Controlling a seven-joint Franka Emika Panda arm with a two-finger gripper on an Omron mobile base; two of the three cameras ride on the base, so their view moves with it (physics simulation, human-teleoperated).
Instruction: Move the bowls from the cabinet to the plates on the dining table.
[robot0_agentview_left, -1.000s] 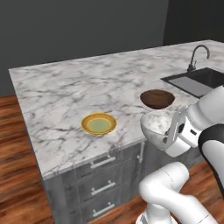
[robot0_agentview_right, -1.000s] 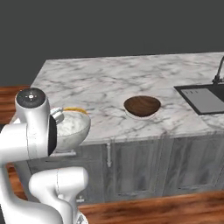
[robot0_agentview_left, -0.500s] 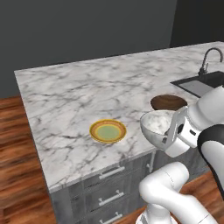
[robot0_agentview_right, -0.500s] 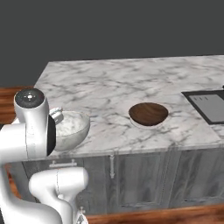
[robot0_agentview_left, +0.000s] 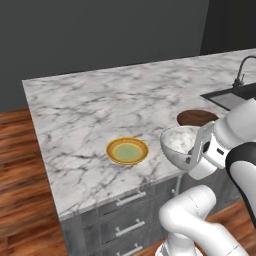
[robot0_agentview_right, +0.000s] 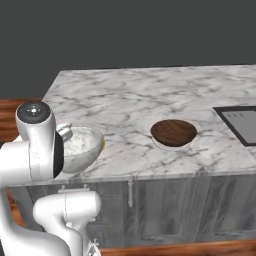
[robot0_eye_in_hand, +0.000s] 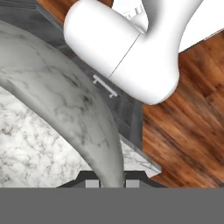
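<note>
Left base view: the marble bowl (robot0_agentview_left: 179, 142) hangs over the dining table (robot0_agentview_left: 90, 110) edge, just right of the yellow plate (robot0_agentview_left: 127, 150).

Right base view: the wooden bowl (robot0_agentview_right: 173, 133) sits on its pale plate — 1 left.

Hand view: the gripper (robot0_eye_in_hand: 109, 180) is clamped on the rim; carry it level, centre it, then lower.

no text, labels or numbers can be read.
</note>
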